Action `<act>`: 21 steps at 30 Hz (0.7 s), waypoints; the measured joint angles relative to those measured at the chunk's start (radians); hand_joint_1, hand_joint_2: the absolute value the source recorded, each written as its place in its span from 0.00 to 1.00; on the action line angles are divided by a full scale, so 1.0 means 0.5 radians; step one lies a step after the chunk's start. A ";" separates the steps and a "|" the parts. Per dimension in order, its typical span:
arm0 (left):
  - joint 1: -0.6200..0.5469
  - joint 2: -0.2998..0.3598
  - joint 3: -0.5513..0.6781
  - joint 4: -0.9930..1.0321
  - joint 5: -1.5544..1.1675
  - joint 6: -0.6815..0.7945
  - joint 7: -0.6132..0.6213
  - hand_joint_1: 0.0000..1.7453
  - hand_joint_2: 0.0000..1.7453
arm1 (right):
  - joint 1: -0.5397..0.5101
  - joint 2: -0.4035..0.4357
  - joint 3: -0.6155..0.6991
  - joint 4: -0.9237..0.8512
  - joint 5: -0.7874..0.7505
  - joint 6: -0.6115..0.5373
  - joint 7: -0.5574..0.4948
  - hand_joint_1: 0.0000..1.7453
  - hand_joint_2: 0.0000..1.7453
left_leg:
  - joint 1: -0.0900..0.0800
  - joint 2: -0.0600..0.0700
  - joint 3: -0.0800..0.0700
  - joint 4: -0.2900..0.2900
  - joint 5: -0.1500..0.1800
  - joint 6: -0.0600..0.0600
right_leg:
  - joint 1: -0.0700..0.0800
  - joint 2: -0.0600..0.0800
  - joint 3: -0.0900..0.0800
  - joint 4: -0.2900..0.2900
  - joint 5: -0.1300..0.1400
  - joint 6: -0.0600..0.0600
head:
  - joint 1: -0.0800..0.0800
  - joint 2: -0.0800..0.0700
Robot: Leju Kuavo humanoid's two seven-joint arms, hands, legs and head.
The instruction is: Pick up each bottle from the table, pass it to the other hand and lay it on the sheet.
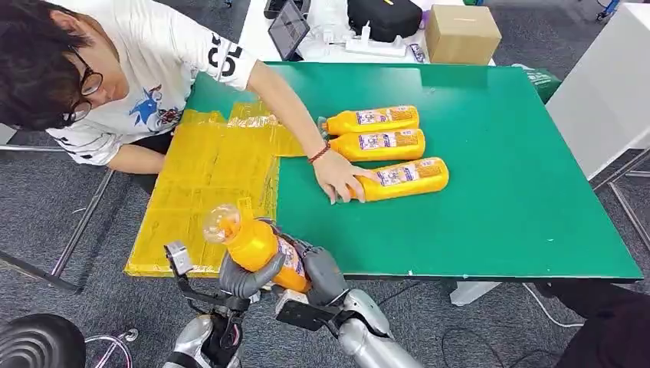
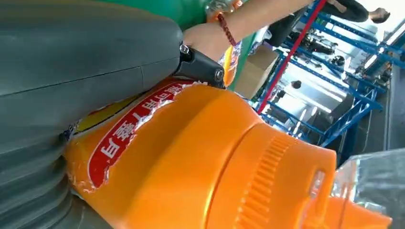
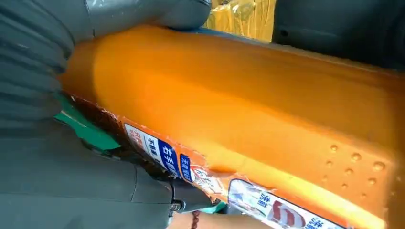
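An orange bottle [image 1: 253, 244] with a clear cap is held tilted over the table's near edge, cap toward the yellow sheet [image 1: 201, 192]. My left hand [image 1: 247, 280] wraps its middle from below, and my right hand [image 1: 322, 270] grips its base end. Close up, the orange bottle [image 2: 191, 167] lies against my left hand [image 2: 71, 95]. The same bottle [image 3: 248, 100] sits in my right hand [image 3: 71, 181]. Three more orange bottles [image 1: 372, 119] [image 1: 381, 143] [image 1: 400, 178] lie side by side on the green table [image 1: 521, 192].
A person leans over the table's left side, and their hand [image 1: 337, 181] rests on the nearest lying bottle. A cardboard box [image 1: 461, 32], a tablet [image 1: 289, 31] and a black bag [image 1: 383, 17] stand behind. A white cabinet [image 1: 605, 84] is at the right.
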 measured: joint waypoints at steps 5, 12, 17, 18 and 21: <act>-0.002 -0.001 -0.020 -0.064 -0.088 0.012 -0.017 1.00 1.00 | 0.030 0.007 -0.029 -0.083 0.004 -0.063 0.062 0.00 0.00 | 0.000 0.000 0.000 0.000 0.000 0.000 | 0.000 0.000 0.000 0.000 0.000 0.000 | 0.001 0.000; -0.006 -0.014 -0.067 -0.143 -0.269 0.213 -0.075 1.00 1.00 | 0.068 0.009 -0.088 -0.219 -0.189 0.073 0.065 0.00 0.00 | 0.000 -0.001 -0.001 0.000 0.000 0.000 | 0.000 0.000 0.001 0.000 0.000 0.000 | 0.000 0.000; -0.117 -0.024 -0.051 -0.188 -0.613 0.685 -0.239 1.00 1.00 | 0.158 0.000 -0.197 -0.479 -0.488 0.303 0.002 0.00 0.00 | 0.000 -0.002 -0.002 0.000 0.000 0.000 | 0.000 -0.001 0.002 0.000 0.000 0.000 | 0.001 0.000; -0.145 -0.024 -0.034 -0.192 -0.681 0.788 -0.267 1.00 1.00 | 0.167 -0.007 -0.218 -0.527 -0.529 0.337 -0.004 0.00 0.00 | 0.000 -0.002 -0.002 0.000 0.000 0.000 | 0.000 -0.001 0.002 0.000 0.001 0.000 | 0.000 0.000; -0.243 -0.011 0.038 -0.187 -0.906 1.080 -0.326 1.00 1.00 | 0.184 -0.023 -0.279 -0.672 -0.611 0.415 -0.016 0.00 0.00 | 0.000 -0.002 -0.002 0.000 0.001 0.000 | 0.000 -0.001 0.002 0.000 0.001 0.000 | 0.001 0.000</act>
